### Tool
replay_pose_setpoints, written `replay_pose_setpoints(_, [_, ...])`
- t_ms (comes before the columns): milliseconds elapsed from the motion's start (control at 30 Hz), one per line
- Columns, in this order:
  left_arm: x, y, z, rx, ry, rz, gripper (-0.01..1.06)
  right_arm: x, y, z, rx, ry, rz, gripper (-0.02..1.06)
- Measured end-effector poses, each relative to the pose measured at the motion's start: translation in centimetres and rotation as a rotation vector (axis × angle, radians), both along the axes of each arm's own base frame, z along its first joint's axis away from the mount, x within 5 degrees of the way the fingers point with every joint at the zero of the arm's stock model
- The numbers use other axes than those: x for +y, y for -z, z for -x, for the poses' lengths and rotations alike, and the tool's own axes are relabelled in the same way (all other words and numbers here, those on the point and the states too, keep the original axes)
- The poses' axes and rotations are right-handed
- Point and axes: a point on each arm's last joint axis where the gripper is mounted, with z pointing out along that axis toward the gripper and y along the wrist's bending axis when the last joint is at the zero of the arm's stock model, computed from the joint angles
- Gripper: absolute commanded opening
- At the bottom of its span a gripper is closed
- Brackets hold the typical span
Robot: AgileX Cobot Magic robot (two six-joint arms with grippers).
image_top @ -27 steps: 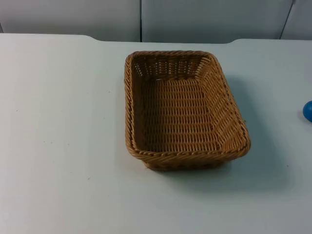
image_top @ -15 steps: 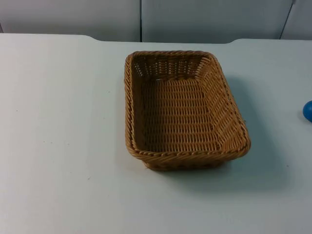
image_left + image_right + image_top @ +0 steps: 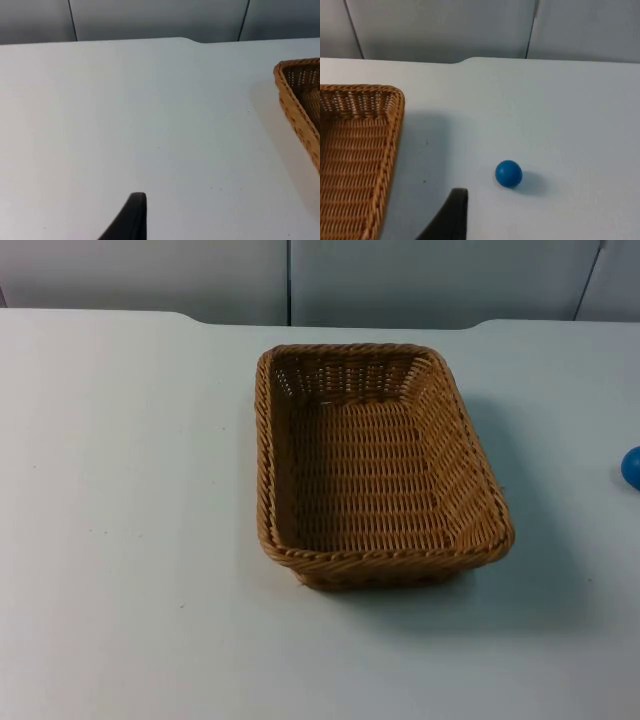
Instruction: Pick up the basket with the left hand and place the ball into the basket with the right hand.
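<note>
An empty brown wicker basket (image 3: 262, 450) stands on the white table, a little right of centre, long side running away from me. A small blue ball (image 3: 632, 468) lies on the table at the far right edge, apart from the basket. My left gripper (image 3: 131, 220) hovers over bare table to the left of the basket, whose far left corner shows in the left wrist view. My right gripper (image 3: 452, 217) hangs over the table between the basket's right rim (image 3: 395, 130) and the ball (image 3: 508, 173), touching neither.
The grey partition wall (image 3: 290, 280) closes off the back of the table. White table surface (image 3: 130, 490) stretches wide to the left of the basket and in front of it.
</note>
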Motion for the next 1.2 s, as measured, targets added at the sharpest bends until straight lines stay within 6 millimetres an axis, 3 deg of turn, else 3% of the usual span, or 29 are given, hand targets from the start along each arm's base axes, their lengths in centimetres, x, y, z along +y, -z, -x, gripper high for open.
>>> replay_pose_setpoints(67, [-0.3,0.1,-2.4,0.031,0.014,0.002,1.05,0.1,0.2,-2.5,0.019,0.000,0.008,1.04])
replay_pose_setpoints(100, [-0.3,0.1,-2.4,0.031,0.014,0.002,1.05,0.1,0.2,-2.5,0.019,0.000,0.008,1.04])
replay_pose_setpoints(200, [-0.8,-0.3,-6.5,0.053,0.045,-0.031,1.05,0.3,0.0,-5.2,0.004,-0.007,0.014,1.04])
replay_pose_setpoints(233, [-1.0,-0.5,-8.8,0.065,0.060,-0.049,1.05,0.4,-0.3,-6.0,-0.001,-0.008,0.007,1.04])
replay_pose_setpoints(267, [-1.0,-0.5,-8.8,0.065,0.060,-0.049,1.05,0.4,-0.3,-6.0,-0.001,-0.008,0.007,1.04])
replay_pose_setpoints(367, [-2.0,-0.2,-13.0,0.099,0.105,-0.065,1.05,0.8,-1.9,-8.0,-0.046,-0.012,-0.031,1.04])
replay_pose_setpoints(400, [-2.0,-0.2,-13.0,0.099,0.105,-0.065,1.05,0.8,-1.9,-8.0,-0.046,-0.012,-0.031,1.04])
replay_pose_setpoints(567, [-6.9,0.6,-18.8,0.131,0.246,-0.068,1.05,0.9,-3.9,-9.2,-0.097,-0.014,-0.034,1.04])
replay_pose_setpoints(600, [-6.9,0.6,-18.8,0.131,0.246,-0.068,1.05,0.9,-3.9,-9.2,-0.097,-0.014,-0.034,1.04])
replay_pose_setpoints(700, [-10.1,1.7,-21.8,0.158,0.278,-0.018,1.05,0.8,-4.2,-9.2,-0.101,-0.013,-0.028,1.04])
replay_pose_setpoints(767, [-10.3,2.1,-22.1,0.168,0.275,-0.008,1.05,0.8,-4.3,-9.1,-0.100,-0.012,-0.019,1.04])
replay_pose_setpoints(933, [-11.9,5.7,-24.5,0.221,0.224,0.099,1.05,0.7,-4.3,-9.1,-0.093,-0.009,0.004,1.04])
replay_pose_setpoints(1100, [-12.5,7.4,-25.4,0.237,0.205,0.119,1.05,0.6,-4.3,-9.1,-0.094,-0.008,0.021,1.04])
replay_pose_setpoints(1200, [-14.1,10.7,-26.0,0.308,0.212,0.122,1.05,0.4,-4.3,-9.1,-0.096,-0.007,0.052,1.04])
